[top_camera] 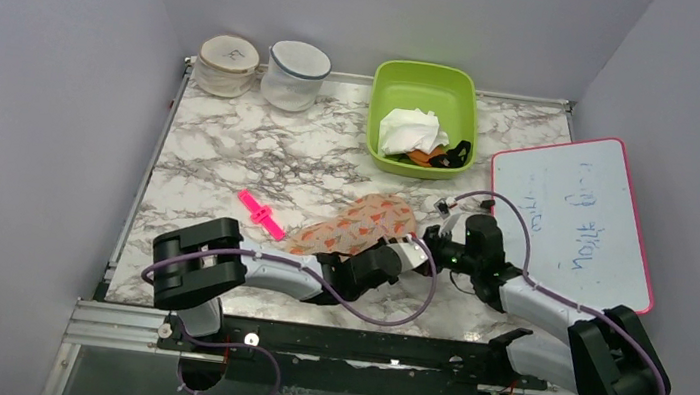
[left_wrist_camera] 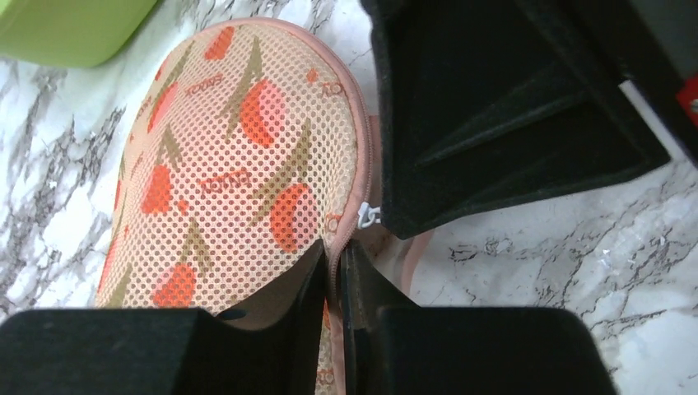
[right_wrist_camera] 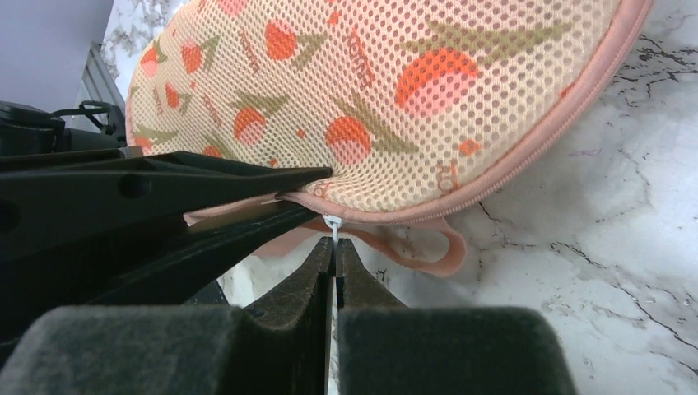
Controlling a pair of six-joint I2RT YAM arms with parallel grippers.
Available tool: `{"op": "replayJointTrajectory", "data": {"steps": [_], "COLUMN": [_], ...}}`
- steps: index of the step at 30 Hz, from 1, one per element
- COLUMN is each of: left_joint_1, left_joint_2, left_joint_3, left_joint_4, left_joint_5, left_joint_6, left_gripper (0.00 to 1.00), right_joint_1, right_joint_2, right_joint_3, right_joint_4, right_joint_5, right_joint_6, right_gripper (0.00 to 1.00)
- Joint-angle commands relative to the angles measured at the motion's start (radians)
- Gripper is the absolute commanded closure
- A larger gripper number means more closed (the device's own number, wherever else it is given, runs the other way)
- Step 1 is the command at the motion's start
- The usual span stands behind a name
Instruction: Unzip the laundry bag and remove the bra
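On the bench (top_camera: 232, 143): laundry bag (top_camera: 354, 226), zipped up
Left gripper (left_wrist_camera: 333, 276): jaws pinching the bag's pink edge
Right gripper (right_wrist_camera: 336, 257): jaws clamped on the zip pull (right_wrist_camera: 332, 222)

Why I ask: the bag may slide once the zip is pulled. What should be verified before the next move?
1. Grip on the zip: the right gripper is shut on the white zip pull: ok.
2. Bag braced: the left gripper pinches the laundry bag at its pink edging, right beside the pull: ok.
3. Starting state: the zip is closed along the edge that shows: ok.
4. Snag risk: the pink loop lies beside the right gripper and is not caught in it: ok.
5. The bra inside: cannot tell, the mesh hides it.
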Motion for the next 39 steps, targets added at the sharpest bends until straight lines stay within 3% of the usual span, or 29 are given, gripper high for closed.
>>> {"op": "replayJointTrajectory", "data": {"steps": [1,6,14,19,25,29,35,39], "left_joint_1": [-0.001,-0.001,-0.001,-0.001,-0.002,-0.001,-0.002,-0.001], "left_joint_2": [-0.067,-0.168,-0.313,-0.369,-0.362,-0.314,-0.263,-0.223], "left_joint_3": [-0.028,-0.108,-0.237,-0.282,-0.279,-0.238,-0.116,-0.063], "left_joint_4": [0.030,0.029,0.025,0.037,0.037,0.028,-0.035,-0.032], "left_joint_5": [0.025,0.157,0.220,0.308,0.314,0.325,0.320,0.281], "left_joint_6": [0.042,0.049,0.032,0.024,-0.008,-0.026,-0.057,-0.065], "left_gripper": [0.99,1.00,1.00,1.00,1.00,0.87,0.57,0.51], "right_joint_1": [-0.004,-0.005,-0.058,-0.142,-0.144,-0.144,-0.144,-0.145], "right_joint_2": [0.024,0.061,0.083,0.130,0.079,0.037,-0.046,-0.060], "right_joint_3": [0.000,0.005,0.047,0.085,0.122,0.098,0.062,0.054], "right_joint_4": [0.040,0.067,0.061,0.098,0.031,-0.017,-0.065,-0.070], "right_joint_5": [-0.028,0.045,0.201,0.172,0.057,0.004,-0.025,-0.051], "right_joint_6": [0.028,0.045,0.054,0.040,-0.095,-0.111,-0.112,-0.101], "right_gripper": [0.99,0.99,0.99,0.99,0.99,0.99,0.99,0.99]}}
